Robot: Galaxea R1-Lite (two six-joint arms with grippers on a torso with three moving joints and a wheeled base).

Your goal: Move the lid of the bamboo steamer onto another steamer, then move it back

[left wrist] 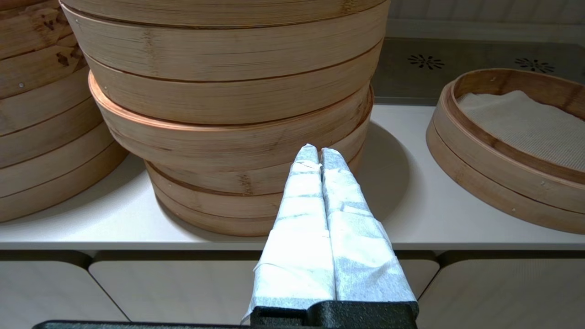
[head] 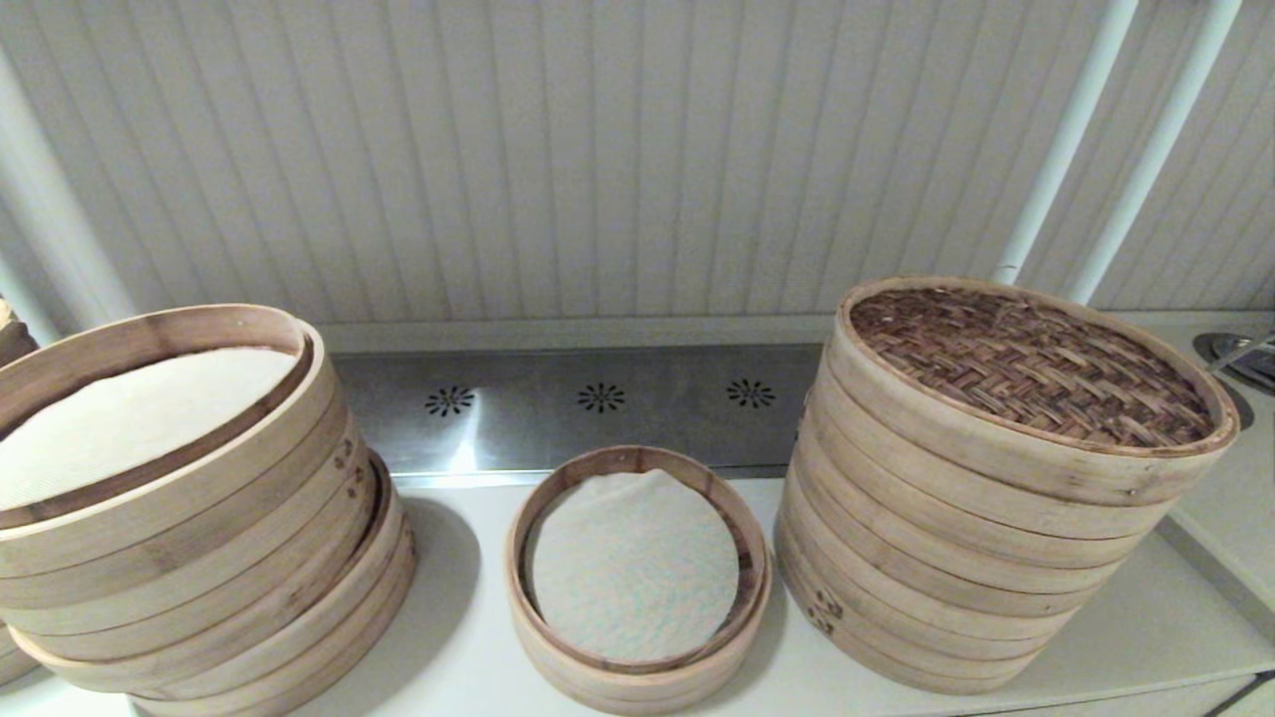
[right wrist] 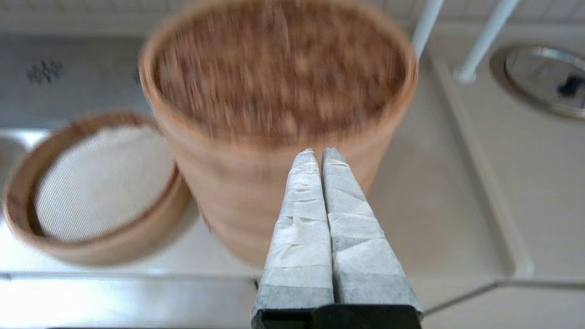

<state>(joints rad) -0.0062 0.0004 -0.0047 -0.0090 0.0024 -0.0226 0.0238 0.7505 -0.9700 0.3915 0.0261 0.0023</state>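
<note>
While the bamboo steamer lid (head: 1036, 363) caps the tall stack at frame right, the small steamer (head: 637, 578) sits lower centre on the bench (head: 1146, 617); left hand (left wrist: 319, 151) and right hand (right wrist: 318, 151) are both pressed closed, empty.

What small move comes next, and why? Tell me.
Probably keep the right gripper shut and draw back from the bamboo steamer lid: its fingers are shut and hold nothing, and the lid sits on the tall stack, while the small steamer is uncovered.
</note>
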